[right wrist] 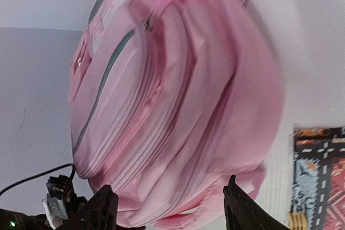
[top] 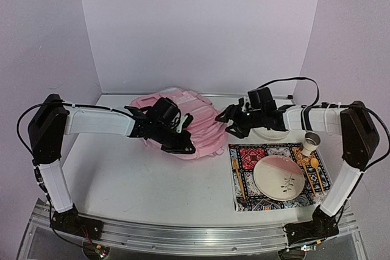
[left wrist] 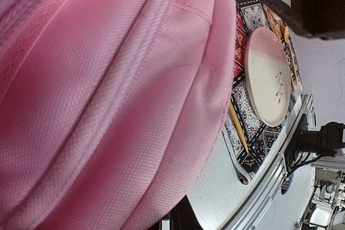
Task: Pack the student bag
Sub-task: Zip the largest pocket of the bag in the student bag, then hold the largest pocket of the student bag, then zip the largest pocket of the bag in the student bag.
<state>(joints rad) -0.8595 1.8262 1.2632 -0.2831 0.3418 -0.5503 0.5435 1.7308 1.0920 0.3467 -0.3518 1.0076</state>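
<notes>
Student bag (top: 198, 114) lies at back-centre of worktop, zips seemingly closed. Left gripper (top: 178, 142) pressed into near side; cannot tell jaw state. Right gripper (right wrist: 170, 184) spread, just beside bag. Best: left steadies fabric, right pinches zip pull (right wrist: 146, 24) squarely.

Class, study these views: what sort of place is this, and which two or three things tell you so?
Probably a robotics lab test cell: plain backdrop walls box in a white table, two arms are bolted to a metal rail, and the student bag and placemat look staged.
</notes>
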